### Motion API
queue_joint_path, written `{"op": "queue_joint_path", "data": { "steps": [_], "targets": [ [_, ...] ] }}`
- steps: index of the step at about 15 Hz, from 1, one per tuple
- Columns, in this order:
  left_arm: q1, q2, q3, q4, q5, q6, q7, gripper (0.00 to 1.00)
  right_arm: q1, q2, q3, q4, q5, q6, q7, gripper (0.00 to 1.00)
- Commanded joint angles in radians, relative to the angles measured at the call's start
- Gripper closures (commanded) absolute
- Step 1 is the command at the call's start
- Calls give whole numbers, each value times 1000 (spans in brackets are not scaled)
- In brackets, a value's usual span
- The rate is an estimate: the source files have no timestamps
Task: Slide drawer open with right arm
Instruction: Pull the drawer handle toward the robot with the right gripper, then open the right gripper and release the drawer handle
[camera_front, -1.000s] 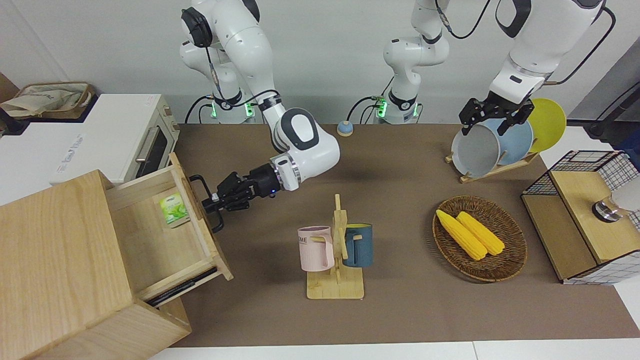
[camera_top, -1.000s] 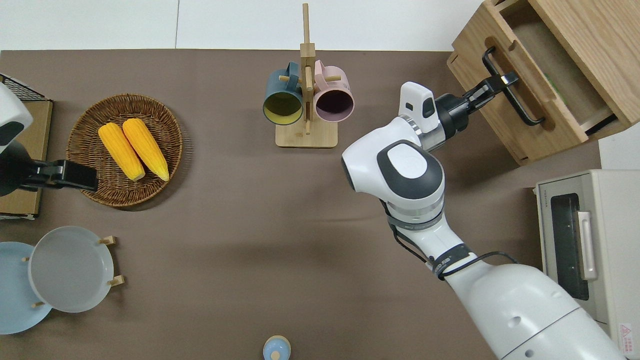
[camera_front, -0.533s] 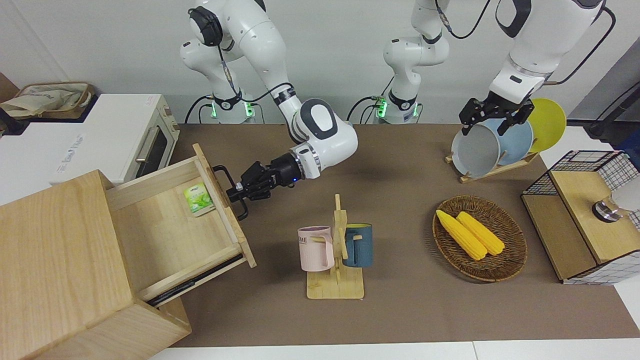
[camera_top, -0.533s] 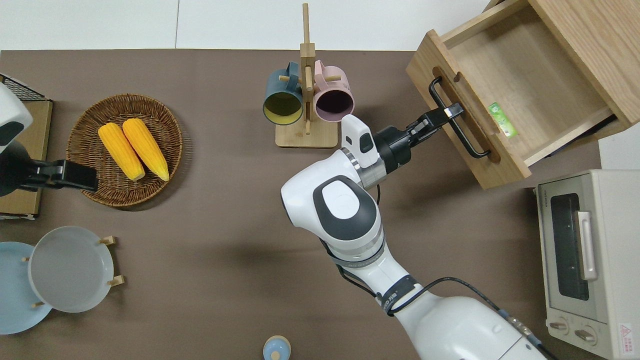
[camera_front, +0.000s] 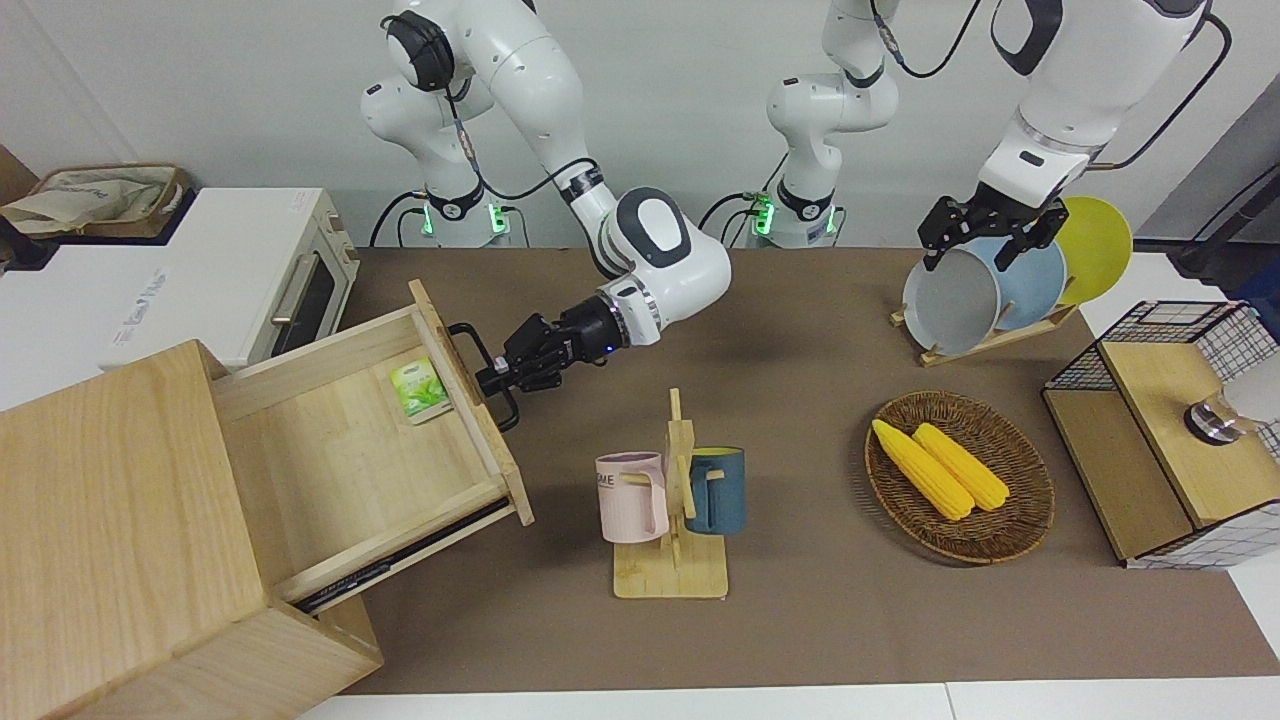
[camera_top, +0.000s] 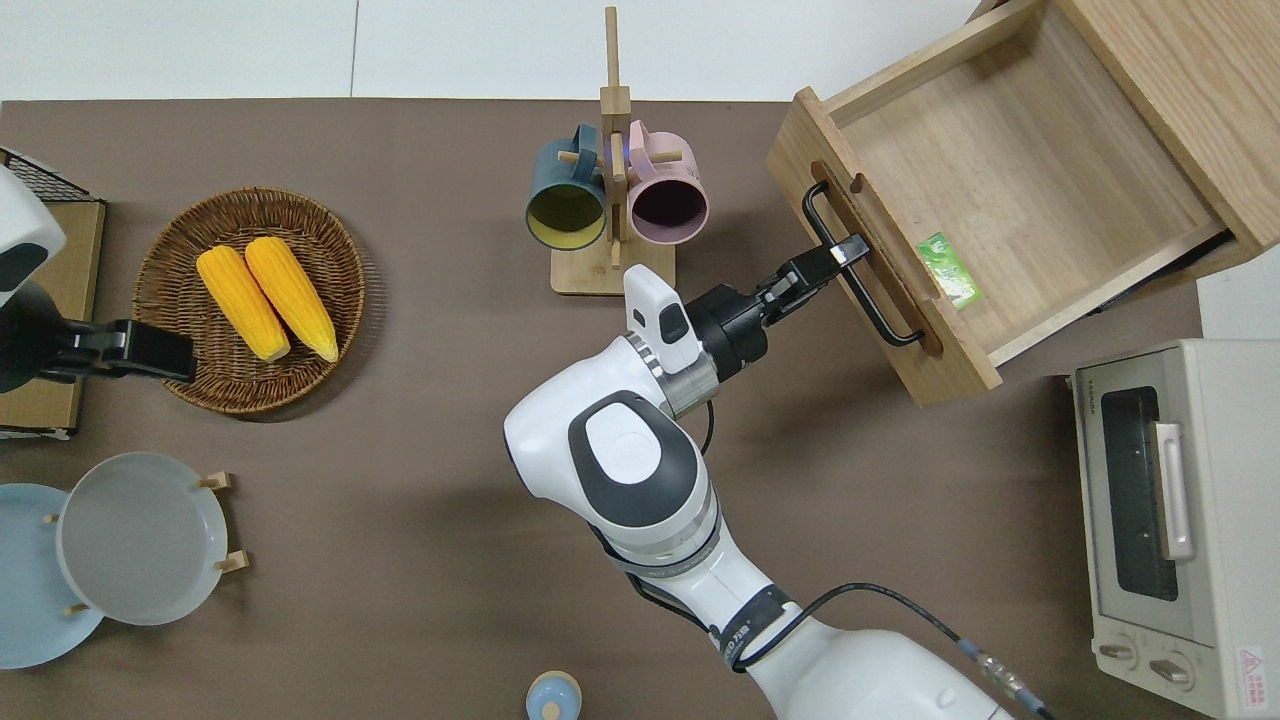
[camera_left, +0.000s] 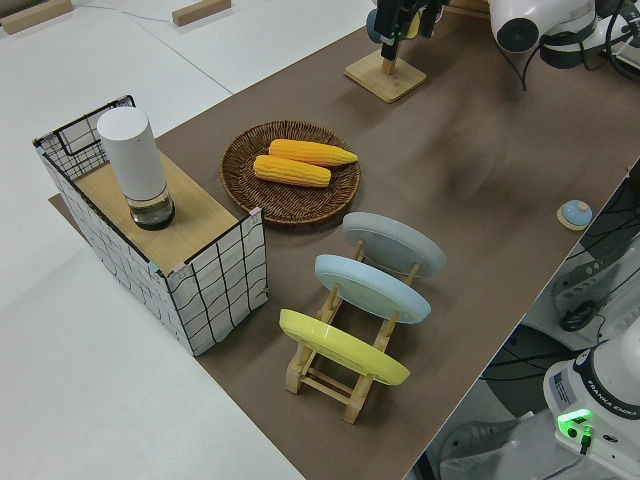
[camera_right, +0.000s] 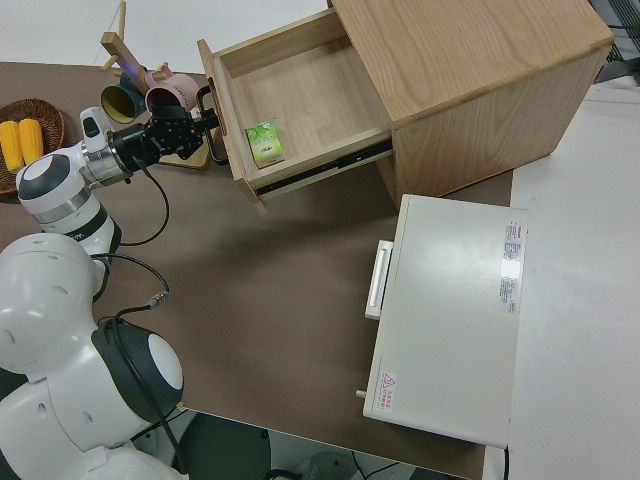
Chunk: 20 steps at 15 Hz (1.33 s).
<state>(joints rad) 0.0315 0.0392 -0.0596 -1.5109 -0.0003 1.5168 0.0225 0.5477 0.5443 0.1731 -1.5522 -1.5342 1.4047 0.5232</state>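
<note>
Right gripper (camera_top: 838, 256) clenching handle (camera_top: 860, 283) mid-bar, so pull is running square to drawer (camera_front: 360, 450). Drawer standing wide open at bench corner. Left arm parked.

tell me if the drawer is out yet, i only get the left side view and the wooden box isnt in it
Observer: Yes, the wide light-wood drawer stands well out of its big pale-wood box.
Operator: is the right tool on it
Observer: The right arm's black two-finger tool is shut on the drawer's black metal loop handle.
Operator: anything inside
Observer: One small green packet, on the drawer floor right by the front panel.
</note>
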Motion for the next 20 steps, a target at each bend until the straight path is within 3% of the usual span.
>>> {"op": "queue_joint_path", "data": {
  "steps": [1,4,6,8,9,16,20],
  "targets": [
    [4,11,-6,26,17,-20,10,7,32,-10,-4,23,-7,13,-34,1000],
    [4,11,-6,24,17,-20,10,7,34,-10,-4,24,0,13,-31,984],
    [4,11,-6,26,17,-20,10,7,34,-9,-4,29,0,13,-31,876],
    [4,11,-6,26,17,-20,10,7,32,-9,-7,29,-1,13,-23,211],
    [4,11,-6,26,17,-20,10,7,32,-9,-9,29,0,13,-22,17],
    [4,11,-6,24,17,-20,10,7,32,-9,-11,30,2,13,-20,15],
    [4,11,-6,24,17,-20,10,5,50,-10,-9,41,60,11,0,15]
  ]
}}
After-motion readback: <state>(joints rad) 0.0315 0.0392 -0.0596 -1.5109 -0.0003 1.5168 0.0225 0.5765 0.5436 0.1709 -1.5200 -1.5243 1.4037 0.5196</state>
